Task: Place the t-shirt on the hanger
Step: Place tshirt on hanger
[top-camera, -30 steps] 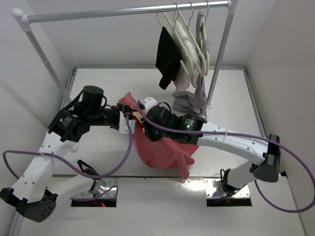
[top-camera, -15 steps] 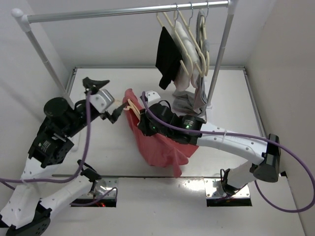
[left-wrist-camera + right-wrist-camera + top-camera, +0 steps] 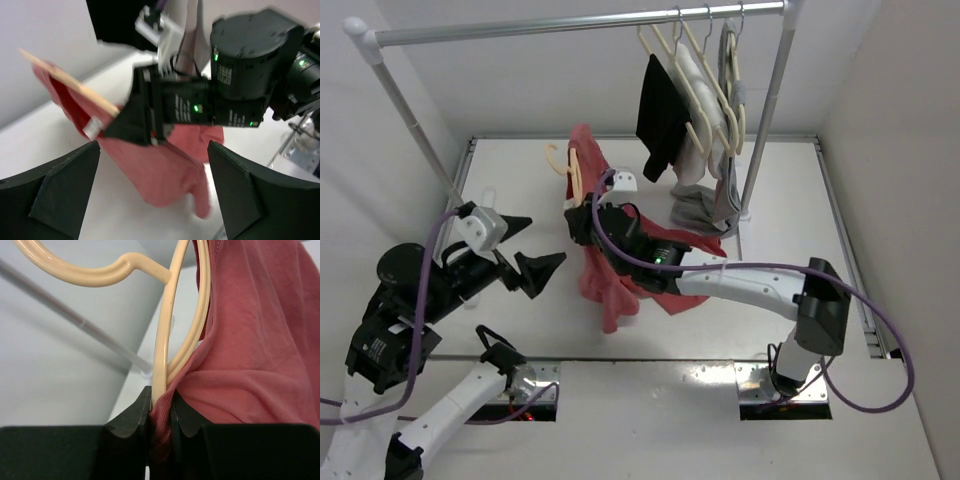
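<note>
Right gripper (image 3: 161, 396) clamps the hanger (image 3: 165, 330) and t-shirt (image 3: 250, 340) cloth; left gripper (image 3: 548, 240), jaws apart, sits at the t-shirt's nine o'clock.

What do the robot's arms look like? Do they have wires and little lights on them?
The left arm and the right arm are white tubes with chunky black joints. A purple cable loops along each one. The right arm's black wrist has tiny green lights. The left gripper and the right gripper each have two black, wedge-shaped fingers.
</note>
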Motion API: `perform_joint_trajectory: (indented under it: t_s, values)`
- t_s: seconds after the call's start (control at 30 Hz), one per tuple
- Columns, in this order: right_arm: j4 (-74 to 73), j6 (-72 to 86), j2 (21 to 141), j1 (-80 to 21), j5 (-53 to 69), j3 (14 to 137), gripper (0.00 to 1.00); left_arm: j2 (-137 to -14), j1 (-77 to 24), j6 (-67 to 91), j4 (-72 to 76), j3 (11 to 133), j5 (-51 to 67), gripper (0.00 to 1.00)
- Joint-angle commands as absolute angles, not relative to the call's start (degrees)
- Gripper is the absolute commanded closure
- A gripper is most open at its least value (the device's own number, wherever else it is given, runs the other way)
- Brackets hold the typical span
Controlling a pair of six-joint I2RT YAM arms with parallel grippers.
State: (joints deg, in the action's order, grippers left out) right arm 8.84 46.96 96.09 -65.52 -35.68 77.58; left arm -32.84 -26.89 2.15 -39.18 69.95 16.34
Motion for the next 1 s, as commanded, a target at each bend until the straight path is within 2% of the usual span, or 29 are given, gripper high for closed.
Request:
perform_joint_trajectory:
  t_s: [0.0,0.2,0.43,0.57,0.77,0.93,0.97]
  values:
    - [25.39,49.82,97.73,-65.92,-44.2,81.39,1.0,-33.4,-26.19,5.19,-44.21,66.46,13.89,0.02]
    - [33.22,51.06,101.33,-65.92,-48.08,82.7,1.0,-35.51,-26.19,-0.34,-44.21,61.88,10.12,0.01]
    - [32.69,55.89,102.65,-66.45,-49.22,84.64,1.0,-38.05,-26.19,1.05,-35.78,57.22,12.39,0.01]
    - [32.35,59.66,102.66,-66.45,-46.76,84.11,1.0,-38.85,-26.19,-0.96,-35.16,54.06,6.0,0.01]
    - [27.77,68.44,102.66,-66.45,-44.92,82.89,1.0,-37.53,-26.19,-0.18,-28.84,51.51,4.92,0.01]
    - [26.72,69.7,102.66,-66.45,-42.89,82.88,1.0,-41.74,-26.19,-0.96,-25.93,50.98,3.25,0.01]
    - [26.72,69.7,102.66,-66.45,-42.89,82.1,1.0,-42.27,-26.19,-2.53,-25.23,50.98,3.95,0.06]
